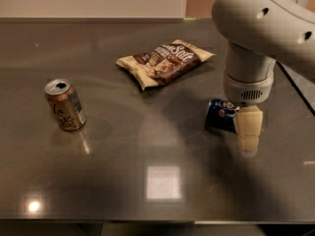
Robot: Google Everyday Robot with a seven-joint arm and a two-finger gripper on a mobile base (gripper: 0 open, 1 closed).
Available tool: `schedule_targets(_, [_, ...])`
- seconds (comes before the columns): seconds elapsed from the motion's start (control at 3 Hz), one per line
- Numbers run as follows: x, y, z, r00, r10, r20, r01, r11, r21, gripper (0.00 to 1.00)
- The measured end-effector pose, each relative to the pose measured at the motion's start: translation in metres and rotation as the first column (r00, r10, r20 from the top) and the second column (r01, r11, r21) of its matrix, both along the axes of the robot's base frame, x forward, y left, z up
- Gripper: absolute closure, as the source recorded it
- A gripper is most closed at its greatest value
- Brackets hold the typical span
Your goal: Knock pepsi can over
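Note:
The pepsi can (221, 115), dark blue with light markings, is on the dark table at the right, low and wide as if lying on its side. Its right part is hidden behind my gripper. My gripper (248, 131) hangs from the big grey-white arm (261, 28), points down at the table, and sits right against the can's right side, in front of it. A gold-brown can (65, 104) stands upright, slightly tilted, far to the left.
A brown and cream chip bag (165, 60) lies flat at the back middle. The table's right edge (298, 87) runs close behind the arm. The front edge (147, 221) is near the bottom of the view.

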State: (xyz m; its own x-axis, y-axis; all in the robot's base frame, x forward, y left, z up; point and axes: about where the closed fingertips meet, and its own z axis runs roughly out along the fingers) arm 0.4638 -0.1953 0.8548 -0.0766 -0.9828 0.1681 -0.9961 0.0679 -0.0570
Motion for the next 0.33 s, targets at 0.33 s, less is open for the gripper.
schedule_targets(0.33, [0.0000,0.0000,0.0000,1.0000,0.000,0.000,0.000,1.000,0.000,0.00])
